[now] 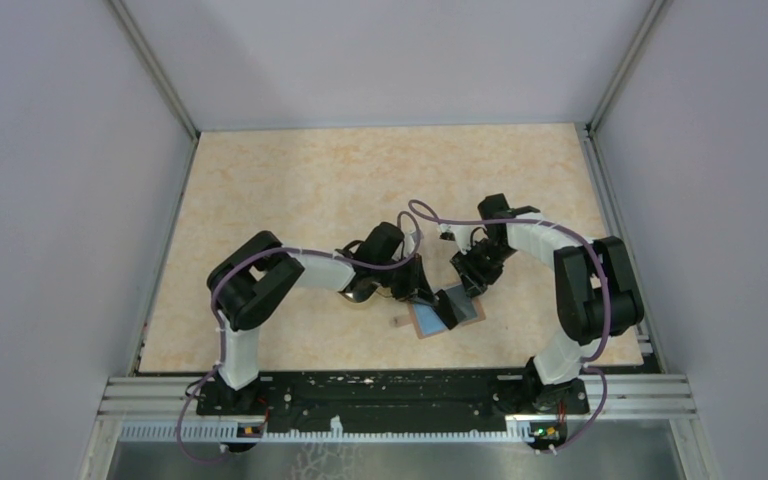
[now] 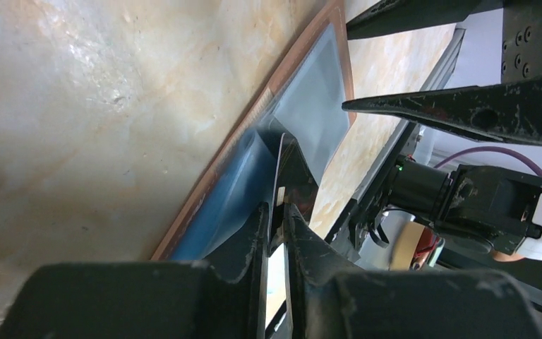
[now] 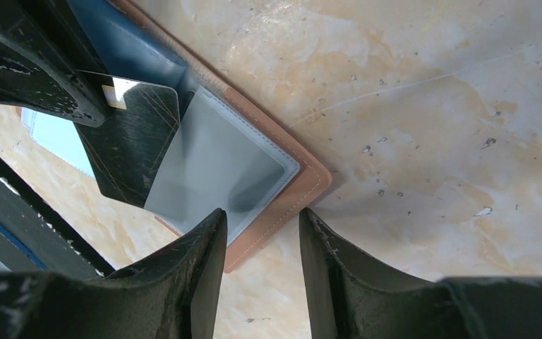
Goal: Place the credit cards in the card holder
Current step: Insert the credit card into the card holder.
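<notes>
The card holder [image 1: 430,322] lies open on the table, brown-rimmed [image 3: 282,205] with a blue inside [image 2: 226,191] and a clear pocket [image 3: 219,169]. One black credit card [image 3: 130,141] is partly slid under that pocket and stands edge-on [image 2: 280,162] in the left wrist view. My left gripper [image 2: 276,208] sits at the card's outer end. Its jaws are a little apart, with the card's edge between them. My right gripper [image 3: 261,215] is open and straddles the holder's corner, one finger over the pocket and one over bare table. No other cards are in view.
A tan-rimmed dish [image 1: 360,295] shows partly under the left wrist. A small pale piece [image 1: 397,322] lies just left of the holder. Grey walls enclose the table on three sides. The two grippers [image 1: 422,292] [image 1: 472,285] are close together over the holder.
</notes>
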